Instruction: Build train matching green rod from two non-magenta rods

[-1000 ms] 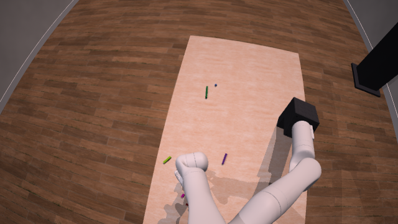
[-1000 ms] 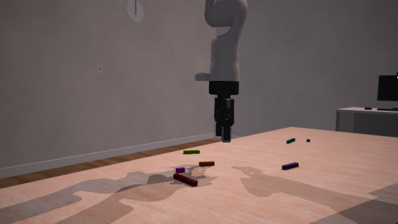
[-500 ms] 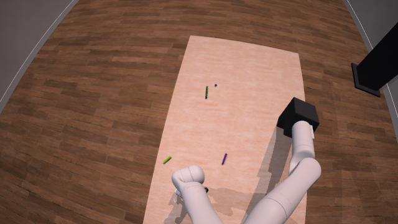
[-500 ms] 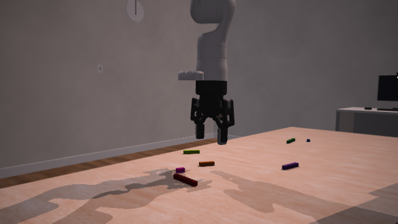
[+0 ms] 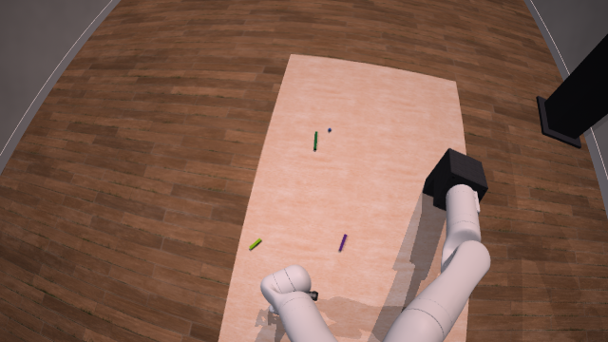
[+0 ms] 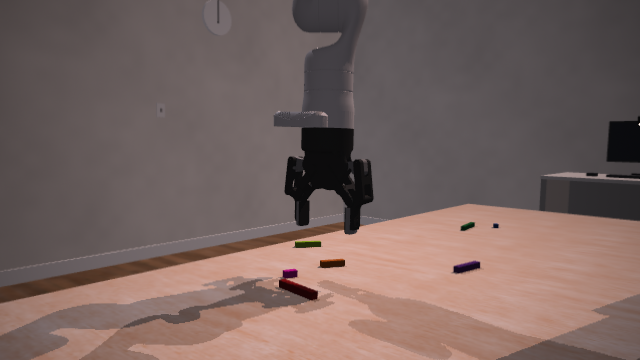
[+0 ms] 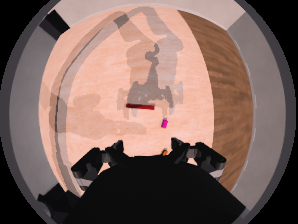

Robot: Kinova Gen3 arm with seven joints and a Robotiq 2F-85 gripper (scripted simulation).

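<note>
Where green lies: flat on the desk [image 5: 370, 166] [image 6: 550, 260] [image 7: 190, 100], the green rod [image 5: 315, 142] [image 6: 467, 226] is well away from my jaws.
Blue: the little blue rod [image 5: 330, 130] [image 6: 495, 225] sits near green, not touching it.
Purple: the purple rod [image 5: 343, 242] [image 6: 466, 267] lies alone, well apart from green and blue.
Lime: the lime rod [image 5: 256, 244] [image 6: 308, 244] lies near the desk's long edge, across from purple.
Orange: I see the orange rod [image 6: 332, 263] [image 7: 164, 152] only partly from my wrist; it lies between lime and red in the exterior view.
Magenta: the magenta rod [image 6: 290, 273] [image 7: 164, 124] is near one end of red, apart from it.
Red: the red rod [image 6: 298, 289] [image 7: 140, 106] lies flat in my shadow, far from blue.
Train: no two rods meet end to end.
Jaws: mine stand wide apart above the desk, with nothing between them.
Arm: from above, my arm [image 5: 429, 309] [image 6: 328, 75] hides red, magenta and orange.
</note>
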